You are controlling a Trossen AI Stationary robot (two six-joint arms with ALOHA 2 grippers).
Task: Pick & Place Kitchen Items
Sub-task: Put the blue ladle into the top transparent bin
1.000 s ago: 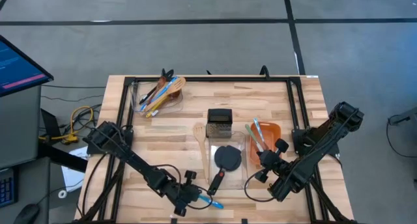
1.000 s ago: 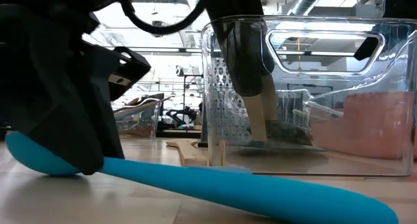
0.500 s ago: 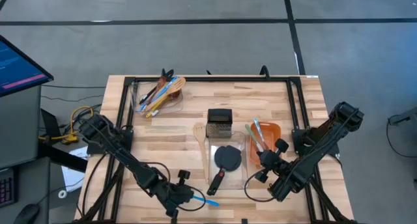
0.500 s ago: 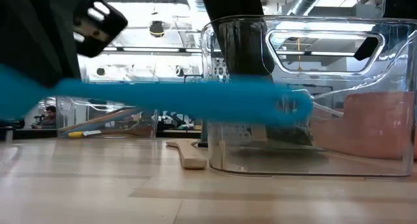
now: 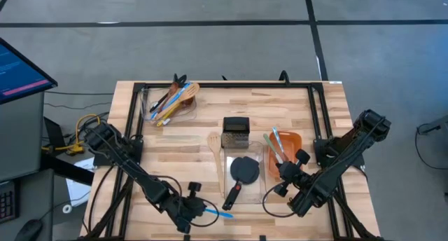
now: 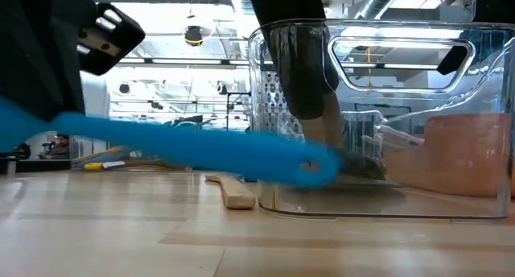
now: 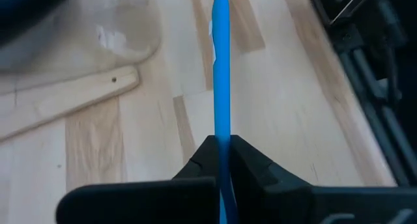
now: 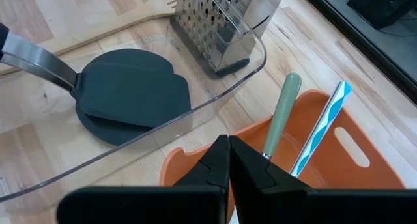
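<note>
Left gripper (image 5: pixel 187 213) near the table's front edge, pinching blue spoon (image 5: pixel 213 213); keep level, carry clear of clear bin (image 5: pixel 260 172).

Blue spoon (image 6: pixel 185 148) motion-blurred, bowl hidden

Bright blue spoon (image 5: pixel 215 213) seen at near-left edge, black turner (image 8: pixel 127 94) in clear bin (image 8: pixel 215 97) at centre, perforated steel grater (image 8: pixel 225 19) behind it, orange bin (image 8: pixel 352 155) w/ sage-green & blue-white striped handles to the right.
</note>
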